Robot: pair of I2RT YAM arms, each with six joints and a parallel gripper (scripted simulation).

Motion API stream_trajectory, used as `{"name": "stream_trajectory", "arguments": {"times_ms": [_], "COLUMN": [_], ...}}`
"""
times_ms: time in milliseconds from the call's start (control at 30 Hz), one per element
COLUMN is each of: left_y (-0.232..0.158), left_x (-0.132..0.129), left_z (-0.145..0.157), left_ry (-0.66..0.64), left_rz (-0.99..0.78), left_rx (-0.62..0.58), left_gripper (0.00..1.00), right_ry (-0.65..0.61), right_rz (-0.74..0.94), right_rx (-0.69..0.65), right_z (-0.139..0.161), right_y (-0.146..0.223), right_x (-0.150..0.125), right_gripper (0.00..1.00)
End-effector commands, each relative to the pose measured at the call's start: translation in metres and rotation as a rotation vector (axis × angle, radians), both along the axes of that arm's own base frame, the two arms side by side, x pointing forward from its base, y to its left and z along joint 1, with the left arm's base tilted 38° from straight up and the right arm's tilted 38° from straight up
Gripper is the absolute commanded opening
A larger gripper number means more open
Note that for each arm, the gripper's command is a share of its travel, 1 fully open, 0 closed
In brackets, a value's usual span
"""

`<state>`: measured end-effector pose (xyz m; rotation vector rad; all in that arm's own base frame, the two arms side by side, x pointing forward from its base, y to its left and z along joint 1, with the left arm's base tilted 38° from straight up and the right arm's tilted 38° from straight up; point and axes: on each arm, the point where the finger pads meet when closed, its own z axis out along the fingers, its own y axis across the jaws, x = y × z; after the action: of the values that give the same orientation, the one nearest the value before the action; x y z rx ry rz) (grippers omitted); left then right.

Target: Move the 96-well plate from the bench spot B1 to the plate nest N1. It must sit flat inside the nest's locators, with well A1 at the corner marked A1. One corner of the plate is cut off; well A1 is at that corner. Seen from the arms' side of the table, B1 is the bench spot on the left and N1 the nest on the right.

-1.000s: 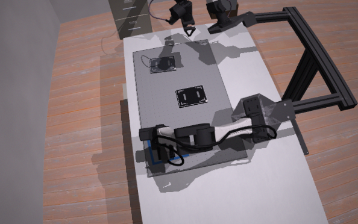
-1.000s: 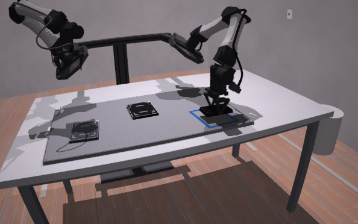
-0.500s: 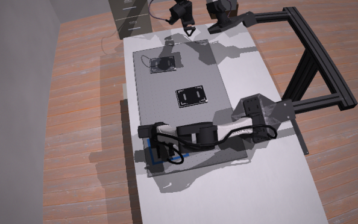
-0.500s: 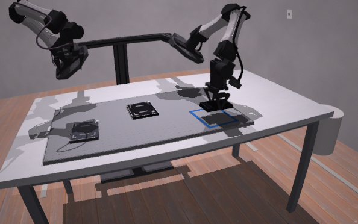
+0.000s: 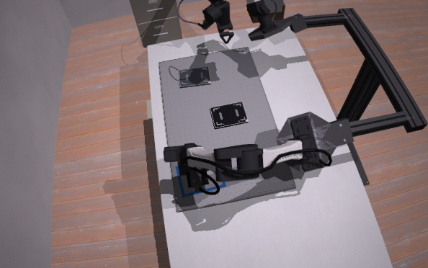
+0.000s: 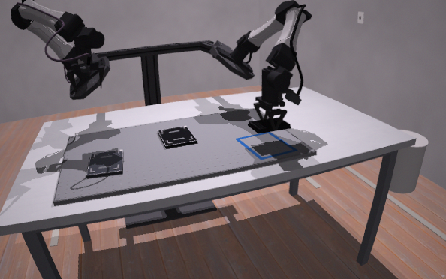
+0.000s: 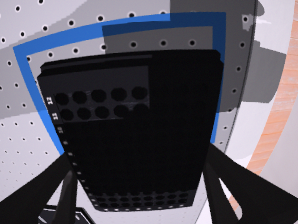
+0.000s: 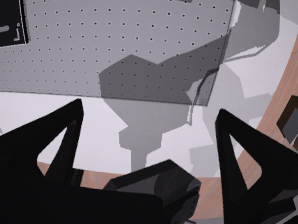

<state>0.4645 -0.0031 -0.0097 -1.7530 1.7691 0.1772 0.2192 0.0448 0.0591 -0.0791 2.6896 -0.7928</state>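
The black 96-well plate (image 6: 259, 126) (image 7: 140, 135) is held off the mat between the fingers of my left gripper (image 6: 270, 121) (image 7: 137, 151), which is shut on its long sides. In the left wrist view column numbers run down its left edge; the cut corner is not clear. Its shadow falls on the blue outline of B1 (image 5: 191, 194) (image 6: 248, 149) (image 7: 90, 30). The nest on the right from the arms' side (image 5: 194, 76) (image 6: 106, 159) holds no plate. My right gripper (image 5: 226, 39) (image 8: 151, 110) is open and empty, far from the plate.
A second black nest (image 5: 229, 115) (image 6: 177, 136), without a plate, sits mid-mat between B1 and the right nest. A thin cable (image 6: 73, 187) loops from the right nest onto the perforated mat (image 5: 187, 126) (image 6: 218, 139). A dark frame (image 6: 150, 79) stands behind the table.
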Motion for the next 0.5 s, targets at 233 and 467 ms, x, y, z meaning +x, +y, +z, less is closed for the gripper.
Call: {"name": "stream_trajectory", "arguments": {"times_ms": [233,467], "left_y": [-0.015,-0.006], "left_x": [-0.002,-0.004], "left_z": [0.021,0.01], "left_ry": [-0.02,0.0], "left_rz": [-0.013,0.002], "left_rx": [0.008,0.007], "left_gripper": [0.0,0.0], "right_ry": [-0.005,-0.005], "right_rz": [-0.006,-0.006], "right_rx": [0.004,0.004], "right_z": [0.001,0.001], "right_y": [0.001,0.001], "right_x": [0.0,0.0], "right_gripper": [1.0,1.0]}}
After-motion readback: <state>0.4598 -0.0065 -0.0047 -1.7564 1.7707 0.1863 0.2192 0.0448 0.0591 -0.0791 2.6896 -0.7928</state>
